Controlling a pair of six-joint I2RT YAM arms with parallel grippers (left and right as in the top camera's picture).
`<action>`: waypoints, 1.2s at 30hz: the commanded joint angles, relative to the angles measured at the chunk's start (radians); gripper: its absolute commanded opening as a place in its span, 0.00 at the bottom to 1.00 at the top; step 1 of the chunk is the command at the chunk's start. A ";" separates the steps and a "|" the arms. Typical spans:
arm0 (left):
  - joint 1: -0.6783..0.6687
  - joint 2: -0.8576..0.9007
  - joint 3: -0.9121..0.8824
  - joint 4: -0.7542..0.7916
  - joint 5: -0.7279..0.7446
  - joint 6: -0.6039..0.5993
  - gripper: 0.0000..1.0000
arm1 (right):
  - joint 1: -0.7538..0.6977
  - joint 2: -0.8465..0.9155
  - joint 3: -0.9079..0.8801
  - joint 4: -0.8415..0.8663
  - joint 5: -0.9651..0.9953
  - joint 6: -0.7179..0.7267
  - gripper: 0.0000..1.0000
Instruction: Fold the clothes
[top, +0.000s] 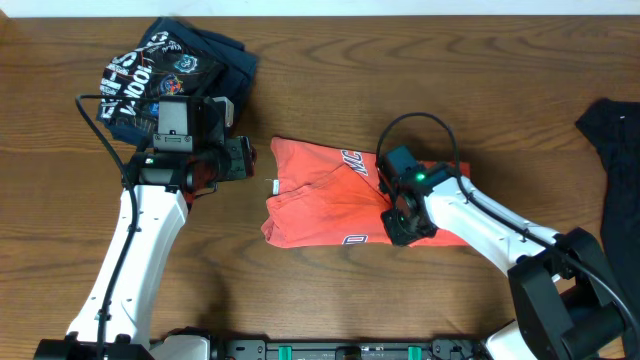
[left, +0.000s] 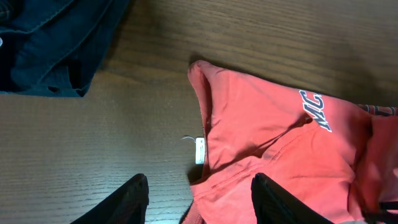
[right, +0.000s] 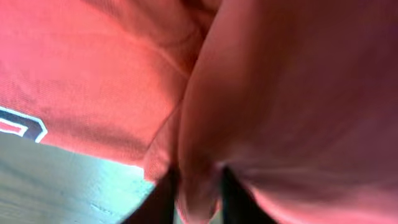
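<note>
The red shirt (top: 330, 195) lies half folded in the middle of the bench (top: 400, 60), with its white label (left: 199, 150) sticking out at the left edge. The right fingers (top: 400, 222) are down on the shirt's lower right part, opening around a raised fold of the red cloth. The left fingers (top: 248, 160) hang partly open just off the shirt's left edge, holding nothing. A folded dark pile (top: 175, 70) sits at the upper left. A black garment (top: 615, 150) lies at the right edge.
</note>
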 joint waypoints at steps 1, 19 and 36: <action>0.005 -0.001 0.014 0.001 -0.013 0.002 0.56 | 0.004 -0.018 0.019 -0.008 -0.024 -0.011 0.34; 0.005 0.000 -0.009 -0.078 -0.012 0.002 0.57 | -0.207 -0.035 0.138 0.125 -0.072 0.166 0.23; 0.005 0.173 -0.106 -0.072 0.177 0.002 0.84 | -0.208 0.052 0.142 0.148 -0.177 0.143 0.36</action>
